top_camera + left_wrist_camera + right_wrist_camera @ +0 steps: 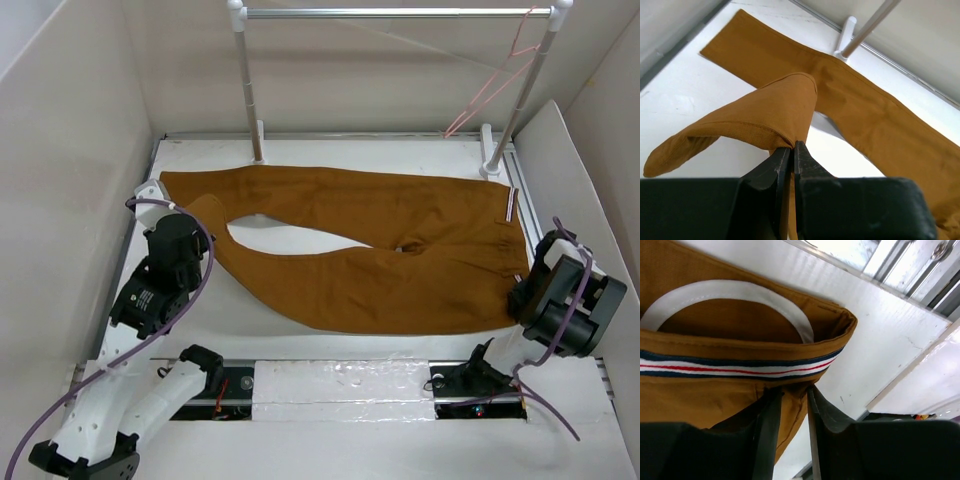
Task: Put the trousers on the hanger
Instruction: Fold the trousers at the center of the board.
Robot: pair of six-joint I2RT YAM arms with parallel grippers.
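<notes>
Between both end effectors — trousers [380, 250], one leg hem pinched left.

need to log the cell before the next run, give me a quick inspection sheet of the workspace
surface: white table, with a dark slot along its near edge.
job's things: trousers lie flat across the table, waistband to the right, one leg end folded up. hanger hangs on the rail, far right.
clutter: nothing seen.
grippers: left gripper is shut on the lifted leg cuff; right gripper has the waistband corner between its fingers, with a small gap showing.
cables: purple cable loops along the left arm, another along the right arm.
surroundings: beige panels wall in the table.
</notes>
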